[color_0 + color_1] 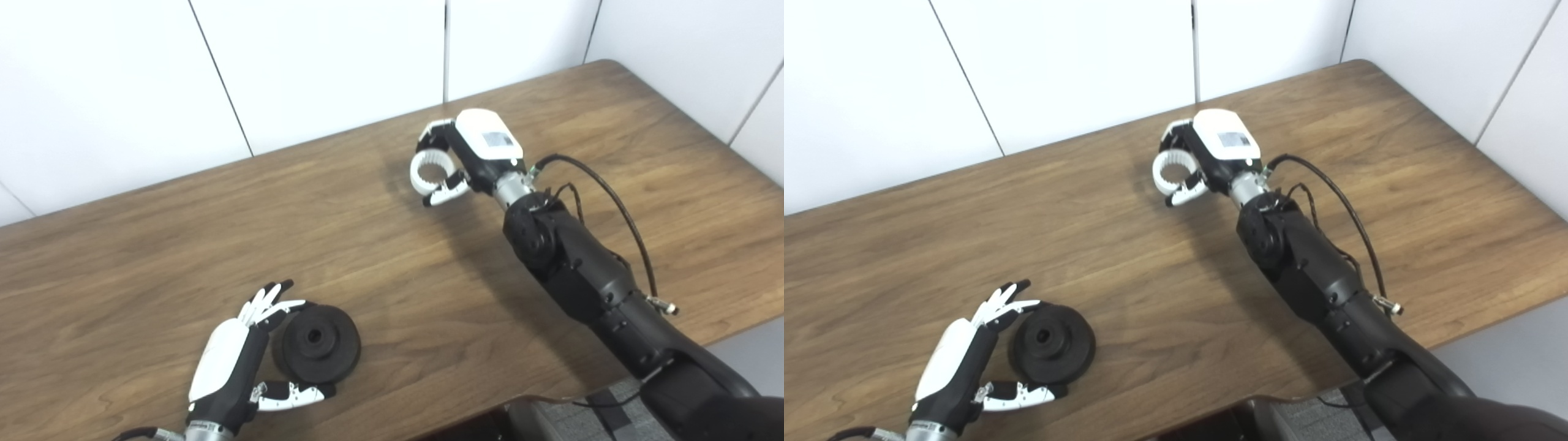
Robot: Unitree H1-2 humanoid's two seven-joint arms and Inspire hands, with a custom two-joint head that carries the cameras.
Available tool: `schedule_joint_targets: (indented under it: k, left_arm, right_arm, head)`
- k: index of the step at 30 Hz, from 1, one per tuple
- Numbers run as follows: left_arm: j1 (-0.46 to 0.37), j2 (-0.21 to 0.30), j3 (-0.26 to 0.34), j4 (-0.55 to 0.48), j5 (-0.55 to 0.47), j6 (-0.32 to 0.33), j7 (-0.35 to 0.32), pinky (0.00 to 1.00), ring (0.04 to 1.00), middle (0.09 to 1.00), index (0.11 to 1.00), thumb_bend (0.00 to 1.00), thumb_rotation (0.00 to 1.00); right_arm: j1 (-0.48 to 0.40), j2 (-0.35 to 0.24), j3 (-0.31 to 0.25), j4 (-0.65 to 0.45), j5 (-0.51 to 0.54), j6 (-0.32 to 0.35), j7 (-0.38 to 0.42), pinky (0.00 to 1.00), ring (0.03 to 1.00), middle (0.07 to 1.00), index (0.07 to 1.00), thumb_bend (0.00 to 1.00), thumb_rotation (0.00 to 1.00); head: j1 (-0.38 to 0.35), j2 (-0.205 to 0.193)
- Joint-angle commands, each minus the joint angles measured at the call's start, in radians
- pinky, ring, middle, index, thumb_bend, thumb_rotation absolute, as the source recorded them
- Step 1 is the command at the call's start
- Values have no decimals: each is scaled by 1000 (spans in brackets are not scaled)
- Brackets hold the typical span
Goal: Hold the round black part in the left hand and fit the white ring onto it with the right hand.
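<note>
The round black part [317, 344] lies on the wooden table [153, 257] at the front left, its hub with the centre hole facing up. My left hand [236, 361] is open and cupped around its left side. The fingers reach its far edge and the thumb lies along its near edge. I cannot tell whether they press on it. The white ring [430, 172], toothed on its inside, is farther back near the table's middle. My right hand [471, 153] is shut on it, fingers curled over its far side and thumb under its near side.
White wall panels [318, 67] stand close behind the table's far edge. The table's right corner [606, 64] is at the back right, its front edge runs along the bottom. A black cable [612, 196] loops off my right forearm.
</note>
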Motion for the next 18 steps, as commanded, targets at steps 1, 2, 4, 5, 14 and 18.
schedule_joint_targets:
  k: [1, 2, 4, 5, 14, 18]
  left_arm:
    - [-9, 9, 4, 8, 23, -4, 4, 1000, 1000, 965, 492, 520, 79]
    - [-9, 8, 4, 7, 22, -2, 4, 1000, 1000, 964, 492, 520, 79]
    - [-9, 7, 4, 8, 22, -1, 4, 1000, 1000, 962, 492, 520, 79]
    - [-9, 7, 4, 10, 23, -4, 5, 1000, 1000, 962, 492, 520, 79]
    - [-15, 1, -8, 14, 42, 8, -1, 1000, 1000, 970, 493, 519, 82]
    - [-20, -16, -17, 14, 56, 21, -3, 1000, 1000, 972, 572, 882, 252]
  right_arm:
    - [-44, -17, -22, -61, -6, -18, -7, 770, 583, 456, 513, 524, 7]
    - [-43, -16, -26, -73, -8, -18, -5, 769, 579, 455, 514, 524, 7]
    - [-42, -13, -33, -96, -13, -17, -5, 765, 565, 444, 519, 523, 7]
    - [-42, -11, -38, -107, -13, -18, -6, 763, 559, 436, 521, 522, 7]
    - [-30, -13, -73, -219, 3, -26, 25, 787, 566, 439, 518, 523, 8]
    - [-9, -14, -96, -297, 41, -23, 71, 801, 571, 446, 516, 523, 7]
  head:
    - [0, 1]
    - [2, 0]
    - [5, 1]
    - [6, 1]
    - [88, 21]
    - [151, 36]
